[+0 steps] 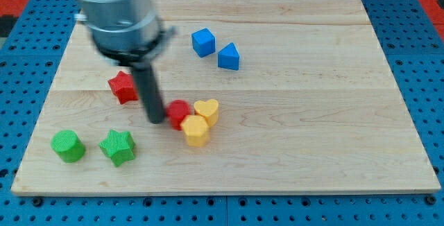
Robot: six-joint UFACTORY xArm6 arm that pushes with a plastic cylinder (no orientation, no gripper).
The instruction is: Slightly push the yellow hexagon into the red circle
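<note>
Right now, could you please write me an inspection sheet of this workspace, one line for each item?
Surface: wooden board on a blue pegboard.
Job's things: yellow hexagon touches the red circle at its lower right.
Clutter: yellow heart, red star, blue cube, blue triangle, green cylinder, green star.
Hand: none; my tip is just left of the red circle.
Cables: nothing seen.
Surroundings: red patches at the top corners, a pale object at the top edge.
</note>
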